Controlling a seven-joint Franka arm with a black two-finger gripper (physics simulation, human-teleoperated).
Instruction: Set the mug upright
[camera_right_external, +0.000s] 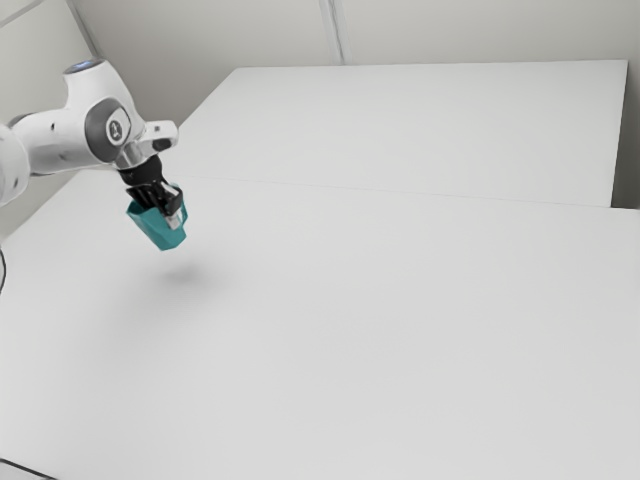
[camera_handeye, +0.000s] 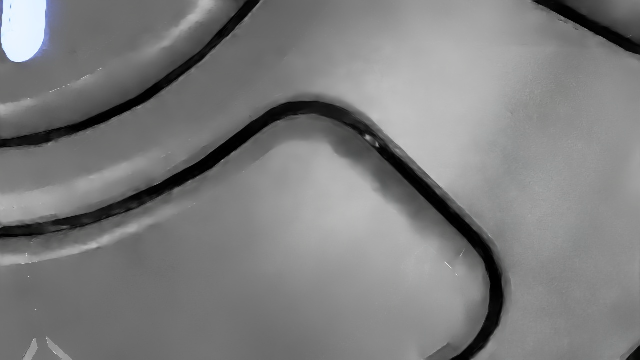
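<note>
Exterior view: I find the teal mug (camera_right_external: 161, 234) raised off the white table (camera_right_external: 370, 320), its soft shadow (camera_right_external: 182, 274) apart below it. My gripper (camera_right_external: 165, 210) reaches down to the mug's upper part, the body extending below the fingertips. I judge the fingers clenched on the mug, since it hangs clear of support; the exact contact, wall or handle, I cannot confirm.

Long axis: tilted. The wider end, which I take for the mouth, is up and toward the exterior view's left; the narrower end, apparently the base, points down and toward the right. The one arm (camera_right_external: 102, 125) serves alone. Contents: the interior cannot be inspected.

Wrist view: grey surface (camera_handeye: 300, 250) with dark seams; no bearing on the mug's pose.

Assessment: the mug is not standing. The coming move calls for levelling the base, then lowering; releasing while tilted risks a topple.
</note>
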